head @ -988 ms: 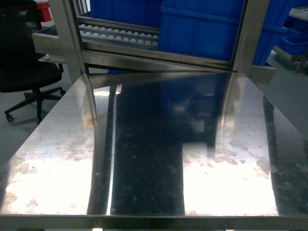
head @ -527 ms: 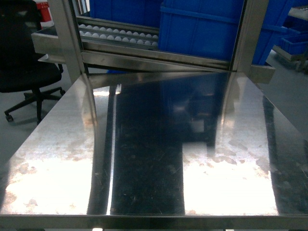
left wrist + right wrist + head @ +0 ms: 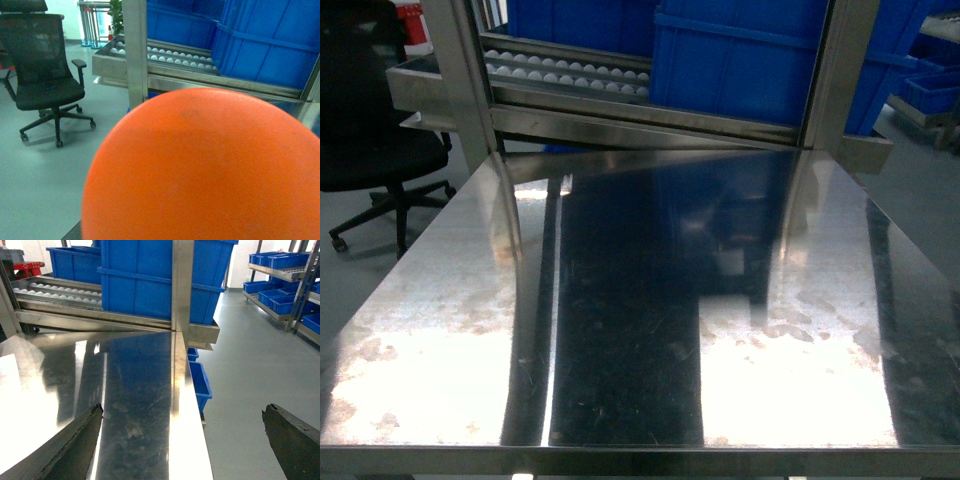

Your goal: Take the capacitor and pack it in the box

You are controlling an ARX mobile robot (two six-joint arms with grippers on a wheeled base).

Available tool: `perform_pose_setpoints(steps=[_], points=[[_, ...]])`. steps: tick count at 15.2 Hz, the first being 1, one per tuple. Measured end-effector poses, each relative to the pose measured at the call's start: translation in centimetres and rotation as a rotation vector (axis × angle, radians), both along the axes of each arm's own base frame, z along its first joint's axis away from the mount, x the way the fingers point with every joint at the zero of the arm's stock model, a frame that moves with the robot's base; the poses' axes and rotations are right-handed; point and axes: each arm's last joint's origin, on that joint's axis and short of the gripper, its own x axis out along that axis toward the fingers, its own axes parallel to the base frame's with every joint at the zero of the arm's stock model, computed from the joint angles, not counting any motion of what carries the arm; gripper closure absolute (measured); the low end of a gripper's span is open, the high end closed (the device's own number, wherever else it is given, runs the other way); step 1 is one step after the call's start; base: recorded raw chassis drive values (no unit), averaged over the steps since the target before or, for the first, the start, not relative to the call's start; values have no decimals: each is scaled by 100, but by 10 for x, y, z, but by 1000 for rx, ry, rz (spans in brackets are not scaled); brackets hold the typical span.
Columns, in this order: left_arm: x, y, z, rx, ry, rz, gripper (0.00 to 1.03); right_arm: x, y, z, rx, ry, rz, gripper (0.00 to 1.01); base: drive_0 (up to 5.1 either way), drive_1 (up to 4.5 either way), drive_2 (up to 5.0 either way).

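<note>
The capacitor is an orange rounded object that fills the lower part of the left wrist view, very close to the camera. It hangs in the air above the grey floor by the table's left side. It hides my left gripper's fingers, which hold it. In the right wrist view my right gripper [image 3: 182, 440] stands open over the steel table's right edge, with nothing between its dark fingers [image 3: 75, 445]. The box is out of view. Neither gripper shows in the head view.
A bare, shiny steel table [image 3: 640, 300] lies ahead. Behind it are steel posts [image 3: 460, 70], a roller conveyor [image 3: 565, 70] and large blue bins [image 3: 750, 60]. A black office chair [image 3: 370, 130] stands at the left. Small blue bins [image 3: 200, 385] sit beside the table's right edge.
</note>
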Motion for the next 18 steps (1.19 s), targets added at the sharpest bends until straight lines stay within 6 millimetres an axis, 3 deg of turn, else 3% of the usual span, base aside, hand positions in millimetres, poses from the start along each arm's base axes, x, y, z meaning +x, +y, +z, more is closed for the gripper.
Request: perform_pose_setpoints(steps=[2, 10, 18], points=[[-9, 12, -8, 0, 2, 6, 59, 0, 0, 0, 0, 0, -1, 3, 0, 0, 0], [-28, 12, -23, 0, -11, -5, 59, 0, 0, 0, 0, 0, 0, 3, 0, 0, 0], [-41, 12, -23, 0, -19, -5, 59, 0, 0, 0, 0, 0, 0, 3, 0, 0, 0]])
